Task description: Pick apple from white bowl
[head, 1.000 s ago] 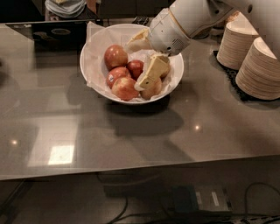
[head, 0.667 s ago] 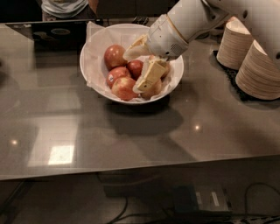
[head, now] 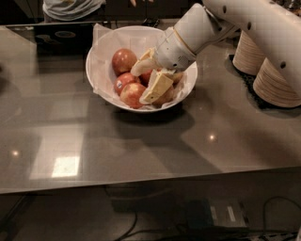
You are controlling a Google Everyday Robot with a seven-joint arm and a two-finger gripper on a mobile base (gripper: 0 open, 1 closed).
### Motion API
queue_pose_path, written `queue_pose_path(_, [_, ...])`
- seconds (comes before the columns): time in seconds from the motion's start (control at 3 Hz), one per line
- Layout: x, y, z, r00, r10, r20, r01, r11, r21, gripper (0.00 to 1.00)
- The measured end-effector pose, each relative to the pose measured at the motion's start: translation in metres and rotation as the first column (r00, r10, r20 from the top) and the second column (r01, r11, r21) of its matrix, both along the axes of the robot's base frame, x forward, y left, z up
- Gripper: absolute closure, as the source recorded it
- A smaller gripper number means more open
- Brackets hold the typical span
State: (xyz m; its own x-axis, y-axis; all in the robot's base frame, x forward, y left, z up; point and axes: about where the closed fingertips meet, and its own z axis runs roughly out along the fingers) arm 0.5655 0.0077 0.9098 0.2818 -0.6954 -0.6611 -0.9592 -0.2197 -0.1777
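Observation:
The white bowl (head: pixel 101 70), lined with crinkled white paper, stands on the grey table and holds several apples. A deep red apple with a small pale spot (head: pixel 124 82) lies at the bowl's left-centre. A larger red apple (head: pixel 123 60) lies behind it and a red-yellow one (head: pixel 132 94) in front. My gripper (head: pixel 149 76) reaches down into the bowl from the upper right, just right of the spotted apple. It is open, its pale fingers (head: pixel 157 86) on either side of a smaller, darker red apple (head: pixel 146 77). The arm hides the bowl's right side.
Two stacks of pale disposable bowls (head: pixel 273 80) stand on a dark mat at the right. A person in a grey shirt (head: pixel 70 7) stands behind the table's far edge. The table's front edge (head: pixel 141 181) runs across the lower frame.
The gripper has gone lower and a little left into the bowl. Its upper finger has come down toward the lower one, so the gap is narrower. The apples have not moved.

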Motion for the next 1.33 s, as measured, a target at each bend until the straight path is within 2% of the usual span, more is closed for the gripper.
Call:
queue_pose_path(1.0, [0.007,0.016,-0.016,0.999,0.025,-0.036,-0.025,1.0,-0.014,0.41])
queue_pose_path(1.33, [0.007,0.016,-0.013,0.999,0.024,-0.037,-0.025,1.0,-0.013,0.47])
